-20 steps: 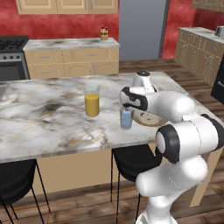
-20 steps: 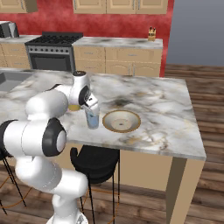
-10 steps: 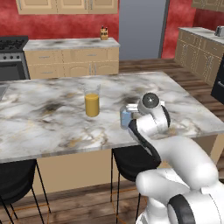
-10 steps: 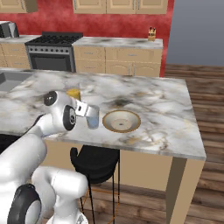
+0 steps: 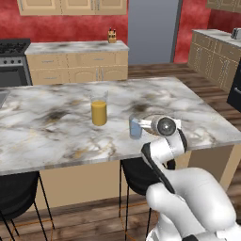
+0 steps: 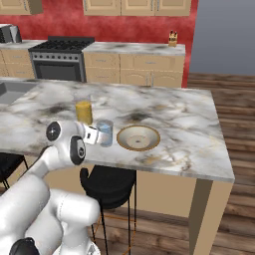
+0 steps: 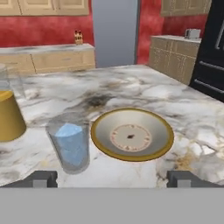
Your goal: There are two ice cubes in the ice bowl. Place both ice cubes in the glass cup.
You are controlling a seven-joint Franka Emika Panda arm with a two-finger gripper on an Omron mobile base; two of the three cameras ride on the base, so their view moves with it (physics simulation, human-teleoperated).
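1. Gripper (image 7: 111,178) low at the near edge of the marble island counter (image 7: 183,105), facing across it; finger tips (image 7: 40,178) wide apart, released, nothing between them.
2. Glass cup (image 7: 69,142) upright on the counter at about 10 o'clock from the gripper in the hand view; pale-blue ice cubes (image 7: 71,144) sit inside it, stacked, exact count hard to tell.
3. Ice bowl (image 7: 132,134) at 12 o'clock from the gripper, just beside the cup at the cup's 3 o'clock, rims nearly touching; pale inside with a small dark speck at its centre.
4. Juice glass (image 7: 8,111) with orange juice at 9 o'clock of the cup, apart from it, cut by the hand view's left edge.
5. Left base view: cup (image 5: 135,127) just off the arm's wrist, juice glass (image 5: 99,108) at the cup's 10 o'clock; bowl mostly hidden behind the wrist.
6. Right base view: cup (image 6: 104,133) between the wrist and the bowl (image 6: 138,138), juice glass (image 6: 83,112) at the cup's 11 o'clock.
7. Black stool (image 6: 108,179) under the counter edge below the cup.
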